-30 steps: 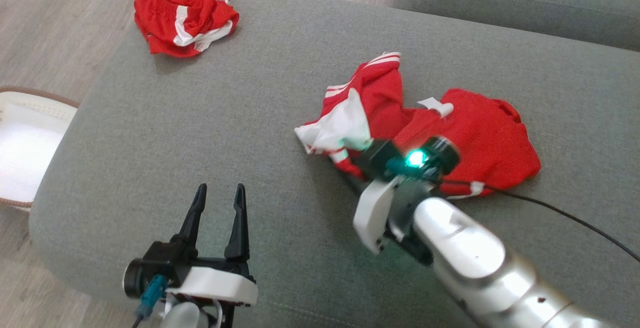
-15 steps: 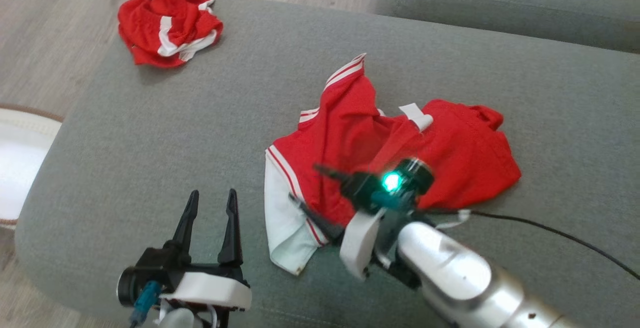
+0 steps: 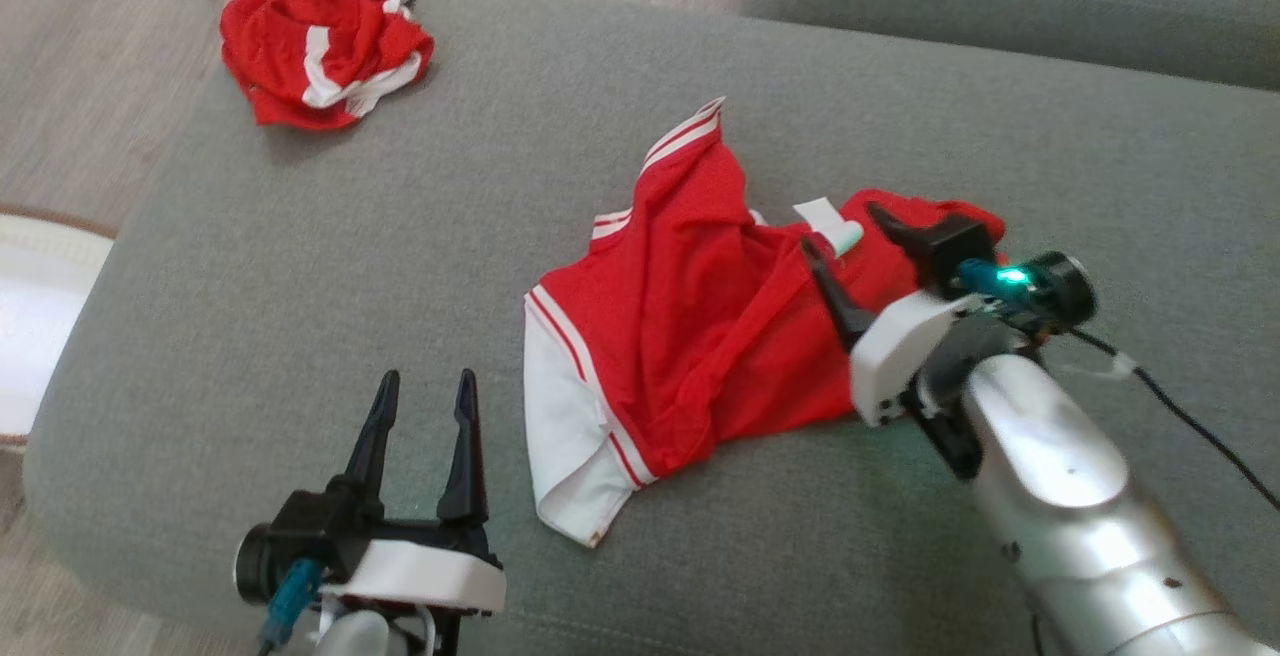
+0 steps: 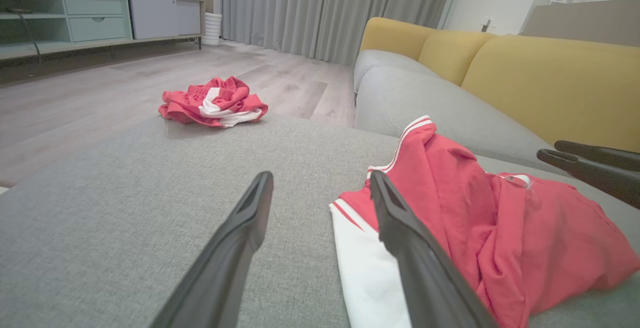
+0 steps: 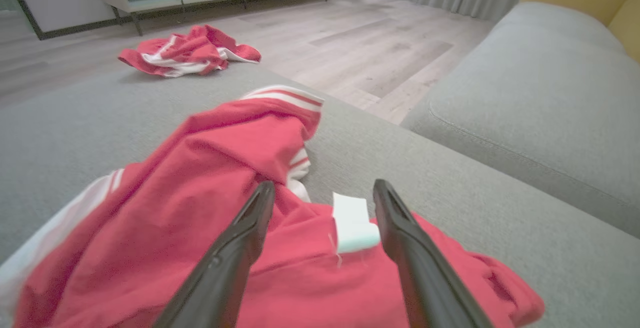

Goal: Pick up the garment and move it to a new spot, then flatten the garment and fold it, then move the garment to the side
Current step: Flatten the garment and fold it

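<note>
Head view puts garment (image 3: 700, 336) seemingly beneath right claw (image 3: 842, 226).

Soft, even daylight — shadows faint. Glare whitens the right forearm (image 3: 1060, 466) (a green lamp (image 3: 1012, 278) glows at its wrist); the garment (image 5: 175, 218) smears into blur close up.

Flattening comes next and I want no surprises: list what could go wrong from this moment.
1. The garment lies bunched in overlapping folds. The right gripper stands open over the end with the white tag, so closing there may pinch several layers, or only the tag.
2. The black cable trails from the right wrist across the cushion. A wide smoothing sweep could drag it over the cloth or snag it.
</note>
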{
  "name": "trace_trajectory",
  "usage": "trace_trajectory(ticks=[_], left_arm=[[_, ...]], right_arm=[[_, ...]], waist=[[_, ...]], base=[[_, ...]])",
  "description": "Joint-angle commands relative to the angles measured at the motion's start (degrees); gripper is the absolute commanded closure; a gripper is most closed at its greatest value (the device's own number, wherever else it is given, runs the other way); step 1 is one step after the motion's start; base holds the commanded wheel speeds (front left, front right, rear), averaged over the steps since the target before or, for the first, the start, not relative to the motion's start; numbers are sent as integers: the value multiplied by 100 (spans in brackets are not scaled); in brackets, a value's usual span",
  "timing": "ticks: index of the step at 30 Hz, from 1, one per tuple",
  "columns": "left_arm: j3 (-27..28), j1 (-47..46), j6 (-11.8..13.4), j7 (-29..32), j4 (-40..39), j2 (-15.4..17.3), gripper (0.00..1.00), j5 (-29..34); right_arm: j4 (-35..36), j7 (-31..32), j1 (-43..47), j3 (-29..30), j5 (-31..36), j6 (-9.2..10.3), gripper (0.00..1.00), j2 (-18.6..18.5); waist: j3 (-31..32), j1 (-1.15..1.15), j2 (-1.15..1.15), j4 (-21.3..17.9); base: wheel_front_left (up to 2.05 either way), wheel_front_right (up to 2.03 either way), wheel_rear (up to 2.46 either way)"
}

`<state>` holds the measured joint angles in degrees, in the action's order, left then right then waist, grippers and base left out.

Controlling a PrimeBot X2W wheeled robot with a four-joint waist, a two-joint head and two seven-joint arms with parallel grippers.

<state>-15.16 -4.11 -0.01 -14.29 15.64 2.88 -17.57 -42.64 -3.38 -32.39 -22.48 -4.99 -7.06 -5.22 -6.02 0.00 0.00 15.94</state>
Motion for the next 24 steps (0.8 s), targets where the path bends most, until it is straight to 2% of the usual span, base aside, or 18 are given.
trace_trajectory(ticks=[1,10,17,18,20,23,24], left_arm=[[136,-122,8,-71,-218,0,0,58],[51,-223,81,-71,-328,0,0,-19],[16,-255,123,-71,-341,0,0,-41],[12,-256,127,-71,-337,-1,0,-40],[1,-258,131,-71,-327,-1,0,-38],[-24,-260,136,-71,-312,-1,0,-31],[-32,-256,138,-71,-306,-1,0,-27]], right_arm=[[123,25,-258,-3,51,-43,0,30],[-551,151,-549,651,362,-43,0,-3],[-1081,213,-710,515,122,-43,0,120],[-1130,205,-721,459,45,-43,5,136],[-1206,170,-753,303,-60,-43,45,157],[-1266,23,-797,83,-206,-43,74,173],[-1286,-29,-814,29,-239,-43,100,175]], waist=[[-80,0,0,69],[-429,0,0,323],[-510,0,0,371],[-507,0,0,370],[-499,0,0,364],[-465,0,0,349],[-449,0,0,345]], base=[[0,0,0],[0,0,0],[0,0,0],[0,0,0],[0,0,0],[0,0,0],[0,0,0]])
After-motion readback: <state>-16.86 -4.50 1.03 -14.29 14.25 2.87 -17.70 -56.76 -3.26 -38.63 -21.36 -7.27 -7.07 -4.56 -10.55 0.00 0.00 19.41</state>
